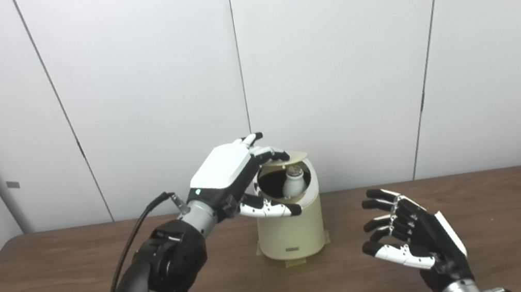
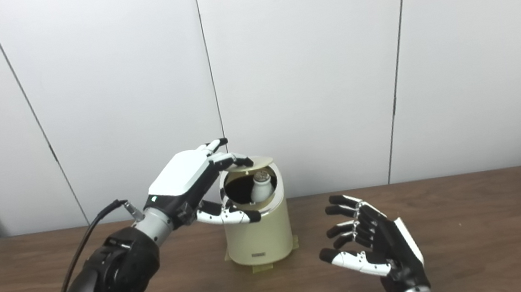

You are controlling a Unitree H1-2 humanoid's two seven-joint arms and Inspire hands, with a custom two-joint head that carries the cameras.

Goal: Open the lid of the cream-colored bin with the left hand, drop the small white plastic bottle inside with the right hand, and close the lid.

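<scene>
The small white plastic bottle (image 1: 293,181) is seen upright inside the cream-colored bin (image 1: 292,230), whose raised lid (image 1: 293,157) apparently has the left hand (image 1: 233,171)'s curled fingers resting on top, while the right hand (image 1: 411,237) is spread empty nearby.

Bottle (image 1: 295,181) inside bin (image 1: 291,232) on table (image 1: 52,283)

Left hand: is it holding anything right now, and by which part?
The left hand holds nothing; its fingertips rest on top of the bin's raised lid. The right hand is open and holds nothing; the bottle sits inside the bin.
</scene>
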